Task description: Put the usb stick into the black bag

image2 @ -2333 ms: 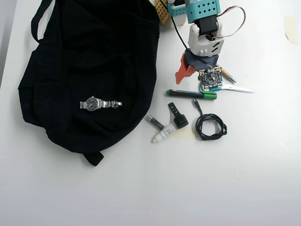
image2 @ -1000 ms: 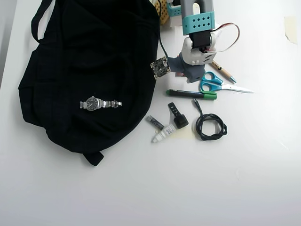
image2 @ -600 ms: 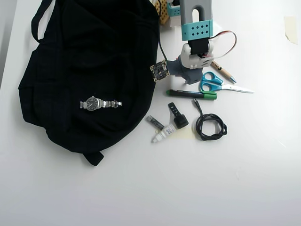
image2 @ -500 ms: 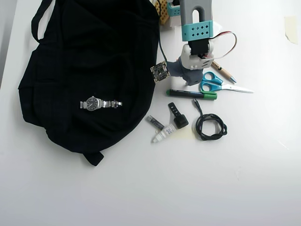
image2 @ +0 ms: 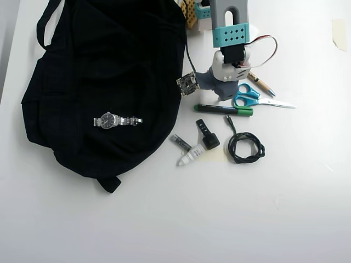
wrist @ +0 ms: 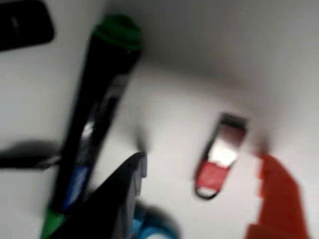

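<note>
In the wrist view we saw the usb stick lying clear between the parted fingers of the gripper, with the green-capped marker crowding one side. Overhead, scissors, a coiled cable and a black fob hemmed that patch; the black bag lay beyond with a watch on it.

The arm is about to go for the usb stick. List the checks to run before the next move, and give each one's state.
1. Gripper open: ok, its fingers stand apart in the wrist view.
2. usb stick between the fingers: ok, though it is nearer the orange finger.
3. Marker clear of the grasp: cannot tell, as it lies close beside the black finger.
4. Wrist picture sharp: not ok, it is blurred.
5. Black bag open for the drop: cannot tell. It lies flat with a watch on it.
</note>
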`<state>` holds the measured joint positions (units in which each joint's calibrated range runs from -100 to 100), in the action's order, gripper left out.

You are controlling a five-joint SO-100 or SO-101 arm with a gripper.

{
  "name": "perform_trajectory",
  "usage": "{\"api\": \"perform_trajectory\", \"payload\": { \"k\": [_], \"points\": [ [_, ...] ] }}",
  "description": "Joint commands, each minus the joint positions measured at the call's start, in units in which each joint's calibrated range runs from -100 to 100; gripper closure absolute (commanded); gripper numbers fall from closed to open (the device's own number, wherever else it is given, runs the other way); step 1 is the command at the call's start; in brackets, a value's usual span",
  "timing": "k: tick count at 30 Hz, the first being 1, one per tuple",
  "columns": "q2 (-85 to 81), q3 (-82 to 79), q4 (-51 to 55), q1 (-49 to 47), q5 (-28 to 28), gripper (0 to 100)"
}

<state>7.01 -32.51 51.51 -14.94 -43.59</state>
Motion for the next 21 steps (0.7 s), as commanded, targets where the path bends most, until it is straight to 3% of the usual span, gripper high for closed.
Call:
{"api": "perform_trajectory", "payload": {
  "k": [1, 4, 16, 21],
  "points": [
    [0.7, -0.2, -0.7, -1.1, -8.8, 90],
    [0.7, -0.2, -0.2, -1.4, -8.8, 99],
    [-0.4, -0.2, 0.2, -1.5, -8.7, 98],
    [-4.4, 8.9, 5.3, -0.8, -7.5, 98]
  ]
}}
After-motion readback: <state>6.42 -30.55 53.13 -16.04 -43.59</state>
